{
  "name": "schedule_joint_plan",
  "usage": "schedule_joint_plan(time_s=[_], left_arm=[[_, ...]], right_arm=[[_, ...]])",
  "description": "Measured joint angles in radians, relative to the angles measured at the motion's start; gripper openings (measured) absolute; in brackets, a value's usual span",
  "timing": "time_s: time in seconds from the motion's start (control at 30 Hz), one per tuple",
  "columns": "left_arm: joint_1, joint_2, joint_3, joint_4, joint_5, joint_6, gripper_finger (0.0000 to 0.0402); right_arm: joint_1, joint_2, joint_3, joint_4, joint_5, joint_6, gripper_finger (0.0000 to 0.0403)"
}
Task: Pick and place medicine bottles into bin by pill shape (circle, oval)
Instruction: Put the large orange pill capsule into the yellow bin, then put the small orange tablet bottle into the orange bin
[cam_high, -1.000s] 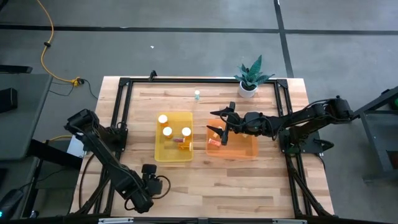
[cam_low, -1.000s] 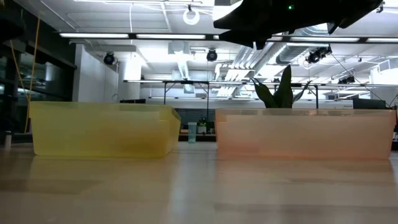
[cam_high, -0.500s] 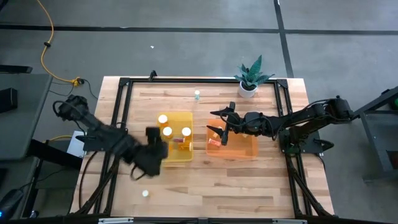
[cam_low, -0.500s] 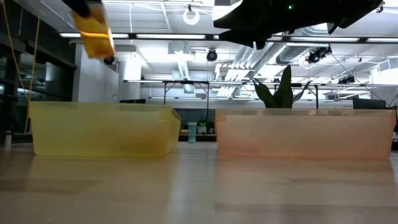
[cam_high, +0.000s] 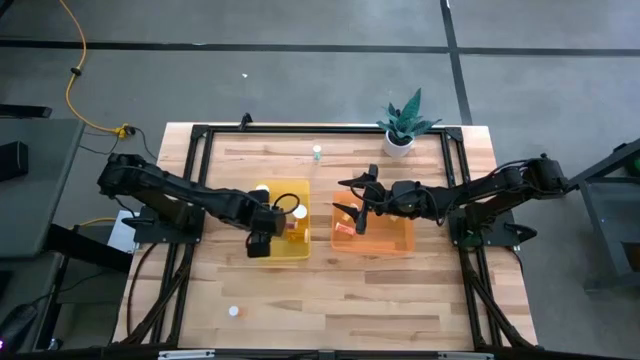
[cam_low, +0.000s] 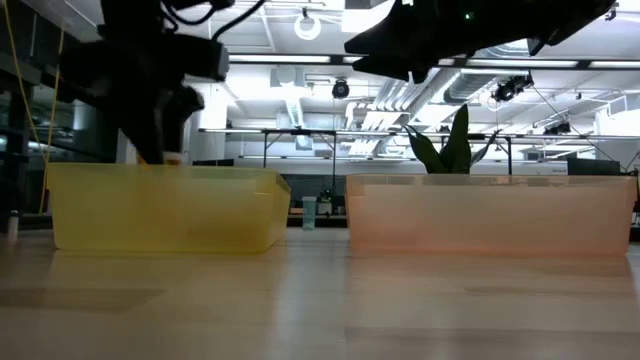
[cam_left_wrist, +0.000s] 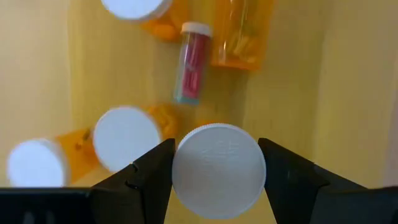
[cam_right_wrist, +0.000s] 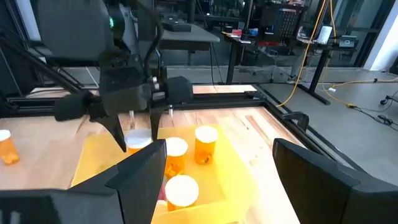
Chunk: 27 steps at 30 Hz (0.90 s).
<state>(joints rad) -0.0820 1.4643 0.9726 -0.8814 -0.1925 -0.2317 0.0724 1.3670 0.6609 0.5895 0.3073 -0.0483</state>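
Observation:
My left gripper (cam_high: 262, 240) hangs over the near part of the yellow bin (cam_high: 300, 250), shut on an amber medicine bottle with a white cap (cam_left_wrist: 217, 171). It also shows in the right wrist view (cam_right_wrist: 138, 134). Several more bottles stand or lie in that bin: white-capped amber ones (cam_left_wrist: 127, 137) and a small clear one with red pills (cam_left_wrist: 191, 62), lying flat. My right gripper (cam_high: 355, 200) is open and empty above the left end of the orange bin (cam_high: 395, 240). A small clear bottle (cam_high: 317, 152) stands alone on the table's far side. My left gripper pinches the bottle just below its white cap between its two fingers (cam_left_wrist: 158, 168), one on each side. The fingers come from above, pointing down. The bottle stands upright, cap up, down among the other bottles (cam_right_wrist: 138, 142); whether it touches the bin floor I cannot tell.
A potted plant (cam_high: 400, 125) stands at the far right. A white-capped amber bottle stands on the table near the front left. A black frame (cam_high: 195, 150) runs round the table top. The two bins stand side by side mid-table.
My left gripper has swung from the table's near left edge up and toward the far side and the right, carrying the amber bottle. It has then come down over the yellow bin. The white-capped bottle near the front edge has come into view where the arm was.

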Motion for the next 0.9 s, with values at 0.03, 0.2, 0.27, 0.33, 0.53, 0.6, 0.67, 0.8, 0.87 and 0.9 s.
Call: schedule_joint_plan(time_s=[0.03,0.2,0.27,0.33,0.53,0.6,0.67,0.8,0.87,0.9], left_arm=[[0.002,0.000,-0.016,0.013,0.001,0.000,0.0198],[0.004,0.000,-0.060,0.015,0.001,-0.001,0.0198],[0.004,0.000,-0.063,0.011,0.000,-0.001,0.0198],[0.004,0.000,-0.063,0.018,-0.003,0.000,0.0201],[0.006,0.000,-0.060,0.013,-0.029,0.007,0.0231],[0.010,0.000,-0.047,0.005,-0.026,0.006,0.0246],[0.011,0.000,-0.025,-0.004,-0.020,0.004,0.0263],[0.011,0.000,0.057,-0.063,-0.021,0.028,0.0288],[0.010,0.000,0.116,-0.111,-0.029,0.034,0.0294],[0.010,-0.003,0.146,-0.135,-0.035,0.034,0.0295]], right_arm=[[0.000,0.000,0.000,0.000,0.000,0.000,0.0287],[0.000,0.000,0.000,0.002,0.000,0.000,0.0287],[0.000,0.000,0.000,0.002,0.000,0.000,0.0287],[0.000,0.000,0.000,0.004,0.000,0.000,0.0287],[0.000,0.000,0.000,0.005,0.000,0.022,0.0287],[0.000,0.000,0.000,0.005,0.000,0.022,0.0287],[0.000,0.000,0.000,0.005,0.000,0.022,0.0287],[0.000,0.000,0.000,0.005,0.000,0.022,0.0287],[0.000,0.000,0.000,0.005,0.000,0.022,0.0287],[0.000,0.000,0.000,0.005,0.000,0.022,0.0287]])
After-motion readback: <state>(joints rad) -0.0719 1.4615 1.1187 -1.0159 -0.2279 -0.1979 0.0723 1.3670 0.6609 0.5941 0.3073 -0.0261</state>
